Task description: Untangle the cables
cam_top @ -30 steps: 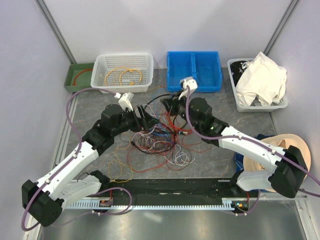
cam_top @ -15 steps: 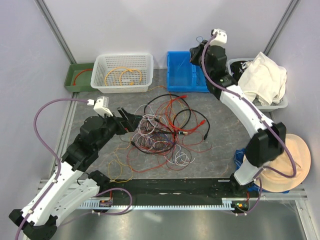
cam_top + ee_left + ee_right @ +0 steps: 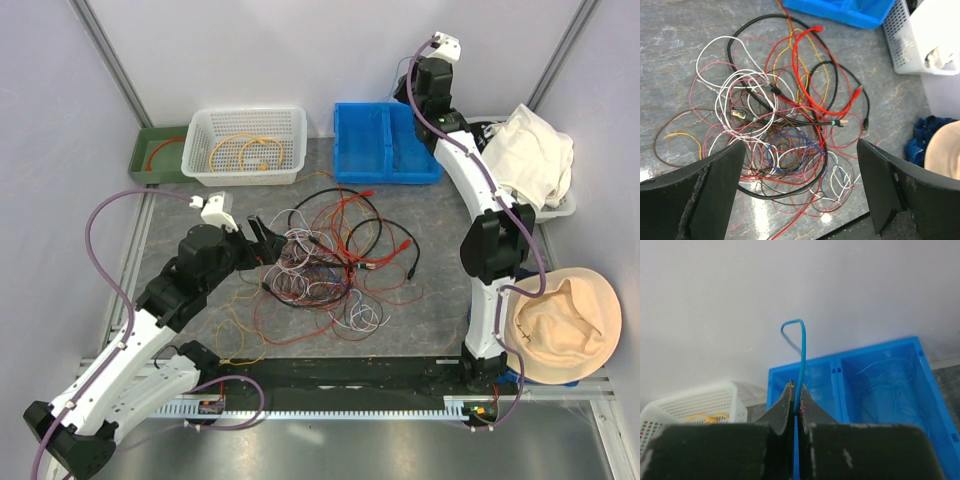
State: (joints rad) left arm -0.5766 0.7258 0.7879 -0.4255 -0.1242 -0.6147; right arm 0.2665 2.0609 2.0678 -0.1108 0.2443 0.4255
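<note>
The right gripper [image 3: 796, 390] is pinching a blue wire [image 3: 801, 355] over the far blue bin [image 3: 875, 347], the left gripper [image 3: 800, 165] hovering spread above the cables [image 3: 785, 130].

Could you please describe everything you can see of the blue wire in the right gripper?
The blue wire is thin and smooth, plastic-coated by its look. The shut right gripper pinches it; it rises nearly upright and curls left into a hook. Its lower end is hidden. The blue bin lies below.

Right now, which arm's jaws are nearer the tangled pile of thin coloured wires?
Left. Left jaws hang open beside the wire pile; right jaws sit high over the blue plastic bin.
</note>
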